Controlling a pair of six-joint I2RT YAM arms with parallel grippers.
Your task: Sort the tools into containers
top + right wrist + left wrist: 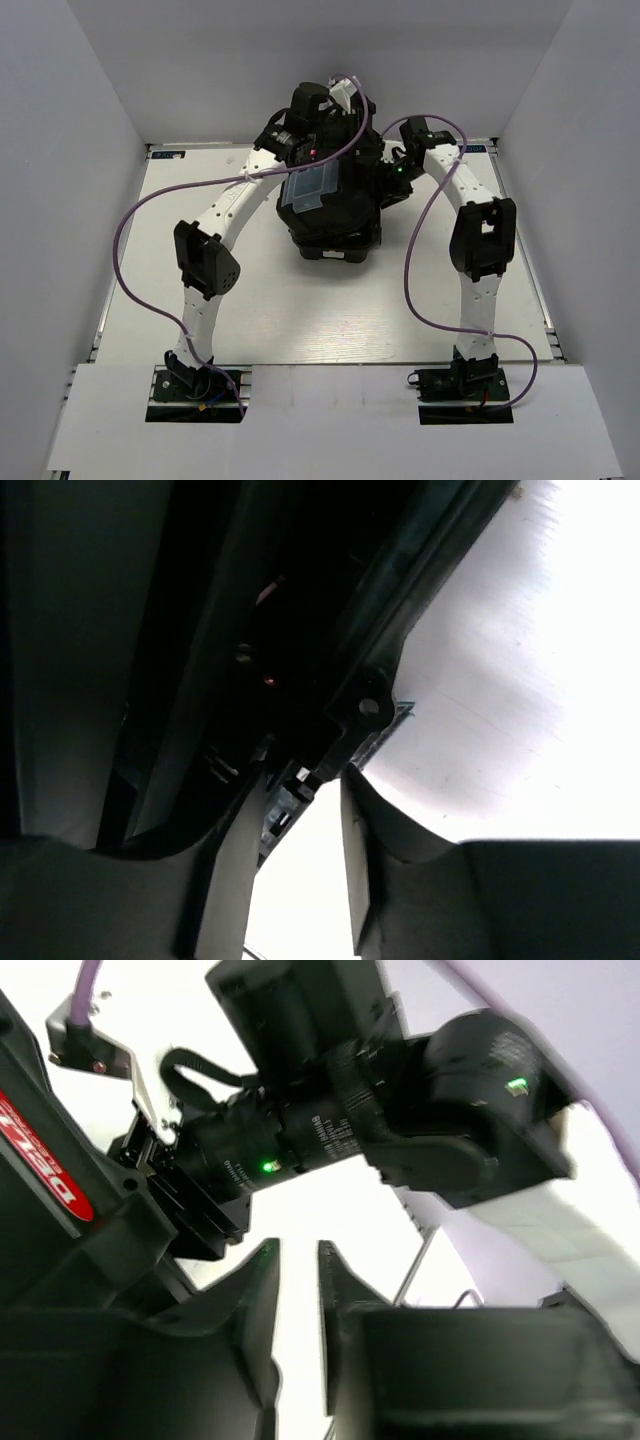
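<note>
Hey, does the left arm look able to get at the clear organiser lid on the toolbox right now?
Probably yes. The clear organiser lid lies bare on the toolbox, the left gripper hovers open over the box near it, and the right gripper sits off at the box's right side.

Bright overhead light; dim, blurred wrist views.
</note>
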